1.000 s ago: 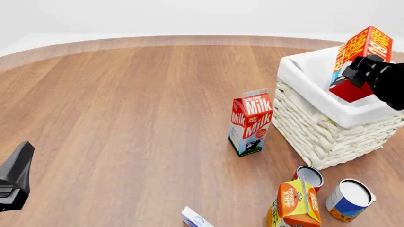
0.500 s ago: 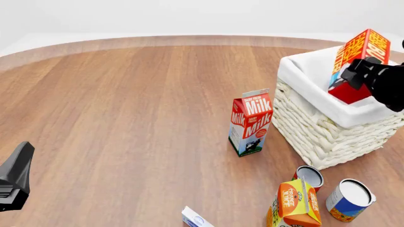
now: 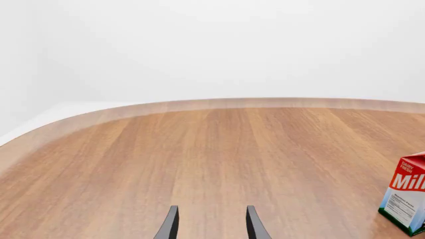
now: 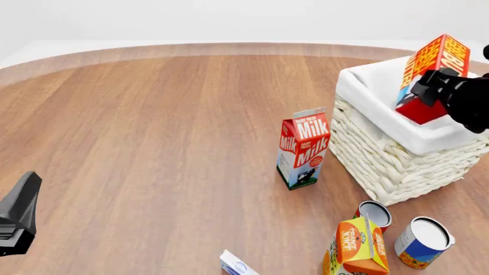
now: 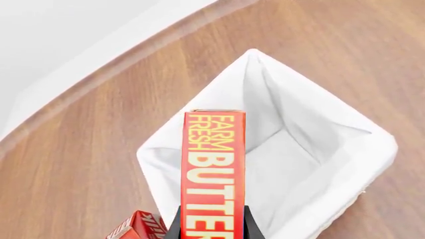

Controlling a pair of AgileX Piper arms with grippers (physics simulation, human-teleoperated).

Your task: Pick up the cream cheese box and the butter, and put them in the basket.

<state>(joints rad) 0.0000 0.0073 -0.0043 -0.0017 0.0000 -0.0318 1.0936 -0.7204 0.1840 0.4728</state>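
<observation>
The red butter [image 4: 433,67] carton hangs tilted above the open cream-white basket [image 4: 382,150], with my right gripper [image 4: 432,87] shut on its lower end. Along the fingers in the right wrist view, the butter [image 5: 214,164] stands over the basket's white liner [image 5: 302,149], gripped by my right gripper [image 5: 212,230]. The cream cheese box [image 4: 237,264], white with blue marks, lies at the near table edge, partly cut off. My left gripper [image 4: 25,192] hovers at the near left, far from it. In the left wrist view my left gripper [image 3: 211,225] is open over bare wood.
A red-white milk carton [image 4: 304,148] stands just left of the basket and also shows as milk carton [image 3: 406,198]. An orange juice carton [image 4: 356,247] and two cans, can [image 4: 374,214] and can [image 4: 422,235], stand near the front right.
My right gripper has shifted the butter slightly left over the basket. The left arm has not moved.
</observation>
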